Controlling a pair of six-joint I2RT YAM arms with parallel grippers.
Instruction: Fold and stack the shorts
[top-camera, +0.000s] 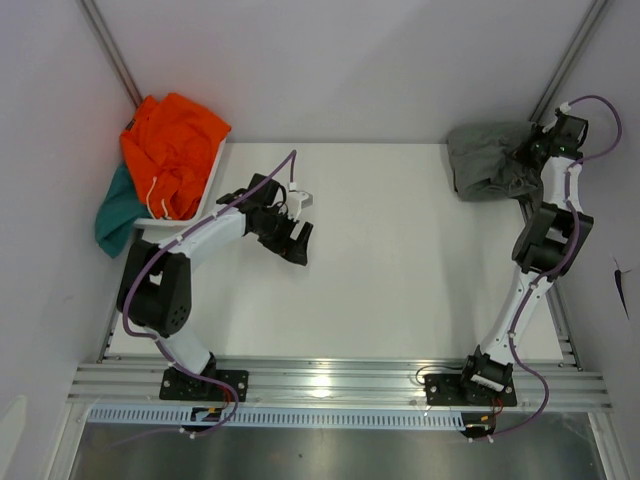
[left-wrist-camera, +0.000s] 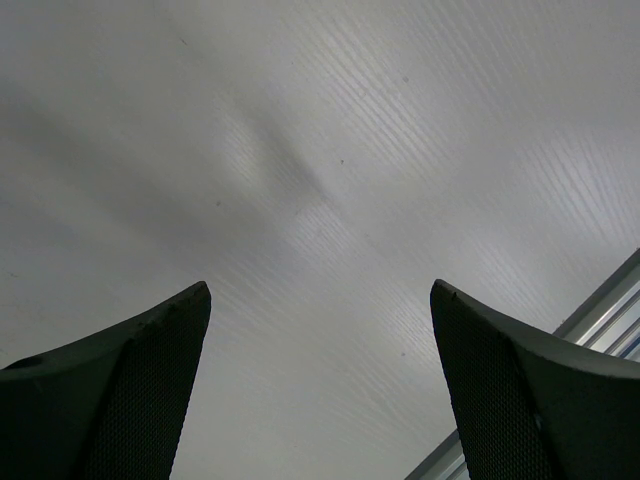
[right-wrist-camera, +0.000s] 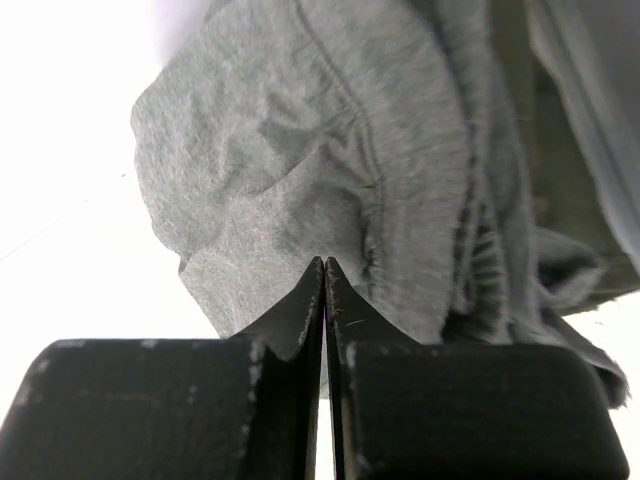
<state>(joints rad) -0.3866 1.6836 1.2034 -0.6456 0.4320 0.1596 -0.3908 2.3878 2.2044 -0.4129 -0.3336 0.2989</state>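
While the orange garment (top-camera: 175, 150) and the teal garment (top-camera: 112, 218) lie at the far left, our left pincer (left-wrist-camera: 320, 285) hangs wide open above the desk (top-camera: 400, 290). Our right pincer (right-wrist-camera: 324, 262) is closed, its tips against the grey shorts (right-wrist-camera: 300, 150), which are crumpled in the far right corner. We judge it best to reopen, pinch one hem only and draw them to the middle. We can read no label or writing.

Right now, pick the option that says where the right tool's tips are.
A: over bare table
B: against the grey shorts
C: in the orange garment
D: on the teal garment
B: in the right wrist view the shut right tool has its tips up against the grey shorts, which lie bunched at the far right in the top view.
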